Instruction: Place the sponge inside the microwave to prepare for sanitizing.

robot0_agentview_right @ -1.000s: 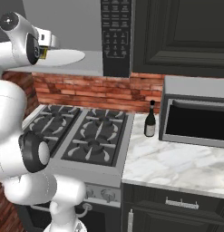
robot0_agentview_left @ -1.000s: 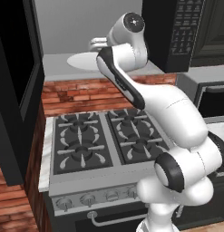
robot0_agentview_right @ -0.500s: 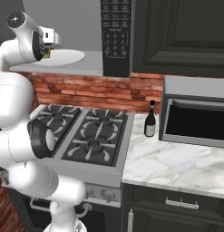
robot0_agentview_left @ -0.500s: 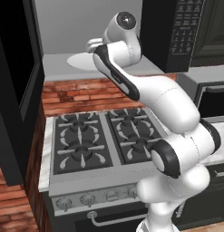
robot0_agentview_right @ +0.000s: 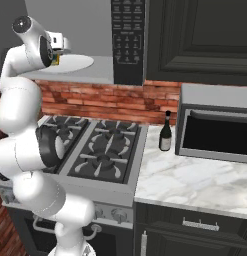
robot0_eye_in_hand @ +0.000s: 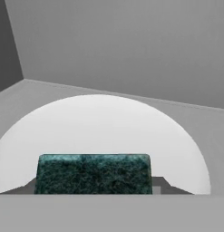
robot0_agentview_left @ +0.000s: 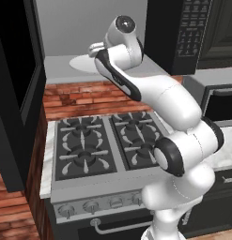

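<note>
Here, near lens: sponge (robot0_eye_in_hand: 94,174) green face up, gripped in my end effector (robot0_agentview_right: 57,51), held just above white round plate (robot0_eye_in_hand: 104,131). I read end effector as clamped on sponge. Beyond: grey cavity of microwave (robot0_agentview_right: 128,40), door swung open at left. Far right on worktop (robot0_agentview_right: 195,182): dark bottle (robot0_agentview_right: 166,132).

1 sponge (robot0_eye_in_hand: 93,174), 1 microwave (robot0_agentview_right: 129,45), 1 white plate (robot0_eye_in_hand: 104,131), 1 bottle (robot0_agentview_right: 166,132), 4 burners (robot0_agentview_left: 83,158).
</note>
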{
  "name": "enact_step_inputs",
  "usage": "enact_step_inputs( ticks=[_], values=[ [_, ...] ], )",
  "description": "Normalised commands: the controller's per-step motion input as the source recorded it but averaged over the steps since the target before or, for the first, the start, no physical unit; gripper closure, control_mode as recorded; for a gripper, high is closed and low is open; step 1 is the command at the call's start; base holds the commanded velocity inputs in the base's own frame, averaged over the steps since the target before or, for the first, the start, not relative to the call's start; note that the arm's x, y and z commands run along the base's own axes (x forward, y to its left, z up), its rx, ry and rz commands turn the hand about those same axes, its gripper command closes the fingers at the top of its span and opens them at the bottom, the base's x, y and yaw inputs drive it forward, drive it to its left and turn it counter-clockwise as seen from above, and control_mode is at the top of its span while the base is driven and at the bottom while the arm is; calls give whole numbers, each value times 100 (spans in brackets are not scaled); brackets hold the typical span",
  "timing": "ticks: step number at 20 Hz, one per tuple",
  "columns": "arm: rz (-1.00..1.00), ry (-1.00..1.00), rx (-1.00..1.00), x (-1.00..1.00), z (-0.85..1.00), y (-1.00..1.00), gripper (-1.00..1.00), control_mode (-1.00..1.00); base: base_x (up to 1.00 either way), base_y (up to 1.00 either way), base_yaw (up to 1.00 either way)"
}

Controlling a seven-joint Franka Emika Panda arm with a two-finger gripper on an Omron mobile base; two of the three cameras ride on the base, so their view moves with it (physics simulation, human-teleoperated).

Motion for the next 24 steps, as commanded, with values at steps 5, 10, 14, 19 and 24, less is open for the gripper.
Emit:
enact_step_inputs(
  ticks=[5, 10, 14, 19, 24],
  values=[
    [0, 0, 0, 21, -9, 1, 100, -100, 0, 0, 0],
    [0, 0, 0, 10, -12, 3, 100, -100, 0, 0, 0],
    [0, 0, 0, 9, -14, 5, 100, -100, 0, 0, 0],
    [0, 0, 0, 7, -12, 6, 100, -100, 0, 0, 0],
    [0, 0, 0, 8, -12, 6, 100, -100, 0, 0, 0]
  ],
)
